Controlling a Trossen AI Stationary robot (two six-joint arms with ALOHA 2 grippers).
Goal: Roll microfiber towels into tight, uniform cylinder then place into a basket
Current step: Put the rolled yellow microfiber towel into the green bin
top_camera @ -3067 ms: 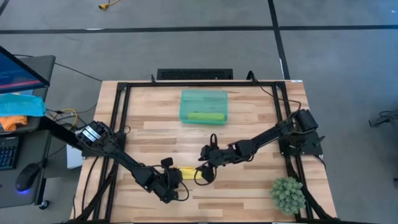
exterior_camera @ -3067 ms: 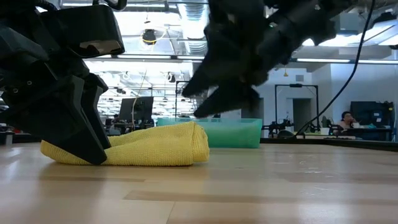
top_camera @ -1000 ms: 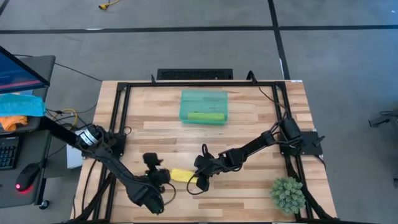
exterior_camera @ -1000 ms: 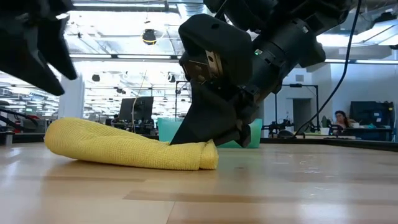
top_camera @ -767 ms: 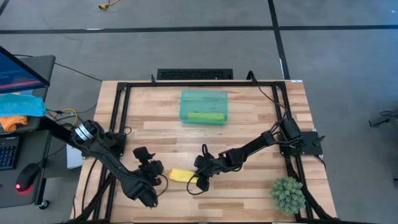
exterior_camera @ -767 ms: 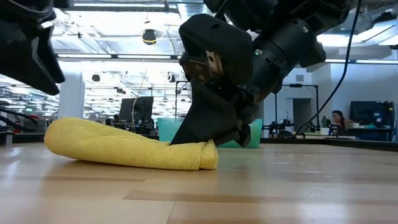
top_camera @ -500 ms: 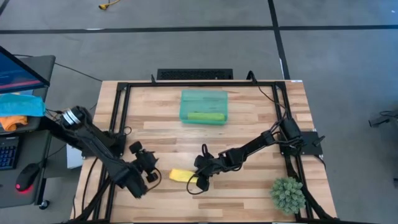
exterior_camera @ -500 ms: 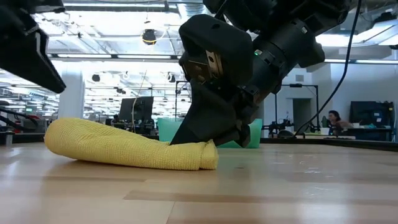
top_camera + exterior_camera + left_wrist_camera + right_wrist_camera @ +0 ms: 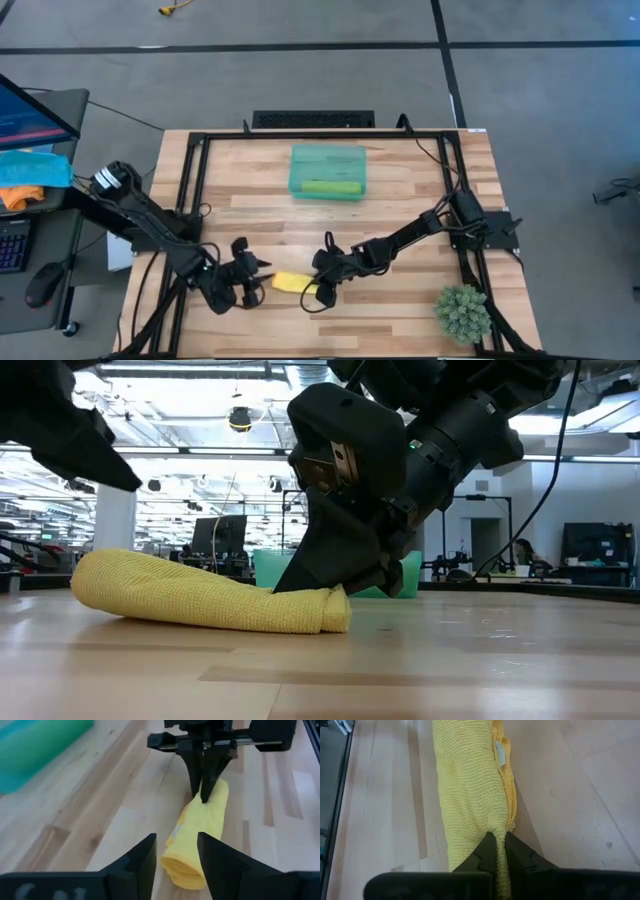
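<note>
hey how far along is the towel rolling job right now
Done: the green towel lies rolled in the basket. In hand: the right gripper pinches one end of the rolled yellow towel on the table; the left gripper stands open off its other end. Left: basket the yellow roll.

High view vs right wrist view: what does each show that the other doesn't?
Only the high view: the basket with the lime green towel rolled inside it, the left gripper standing apart from the yellow roll's free end, and a small plant at the table's corner.

Only the right wrist view: the pinch itself, with the right gripper shut on a fold at one end of the yellow towel, and a small tag on the cloth.

Both: the rolled yellow towel lying on the wooden table with the right gripper at its end.
</note>
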